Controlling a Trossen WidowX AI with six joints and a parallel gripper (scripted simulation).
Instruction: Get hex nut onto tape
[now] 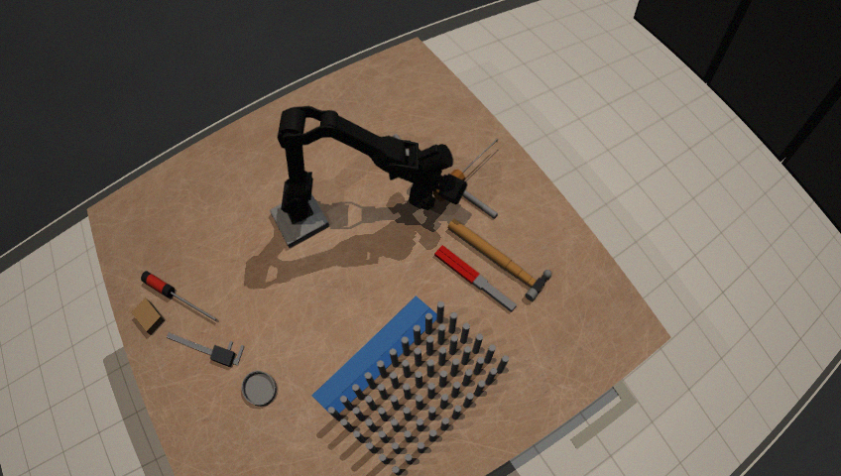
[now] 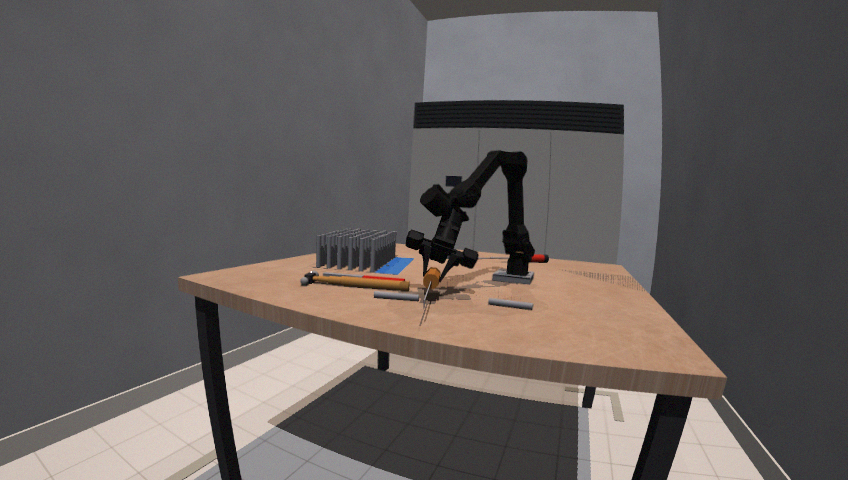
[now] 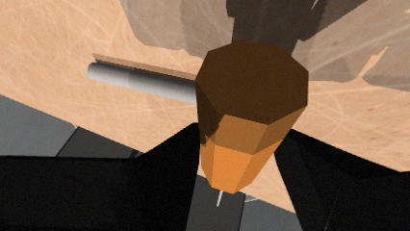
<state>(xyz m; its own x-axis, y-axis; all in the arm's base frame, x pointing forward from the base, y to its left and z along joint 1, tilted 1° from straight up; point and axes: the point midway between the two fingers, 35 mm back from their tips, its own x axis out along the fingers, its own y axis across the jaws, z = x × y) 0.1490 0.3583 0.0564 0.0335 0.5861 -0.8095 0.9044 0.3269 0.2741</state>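
the black parallel-jaw gripper (image 1: 447, 187) is clamped on the orange-brown faceted handle of the hook pick (image 3: 245, 125), whose thin wire shaft points away toward the table's far edge. the hex nut is hidden somewhere among the dark standing cylindrical spacers (image 1: 424, 371), beside the blue strip of tape (image 1: 377, 347); i cannot tell which gap. to do this well, probably carry the pick over high, then lower the hook along one row, avoiding sideways sweeps.
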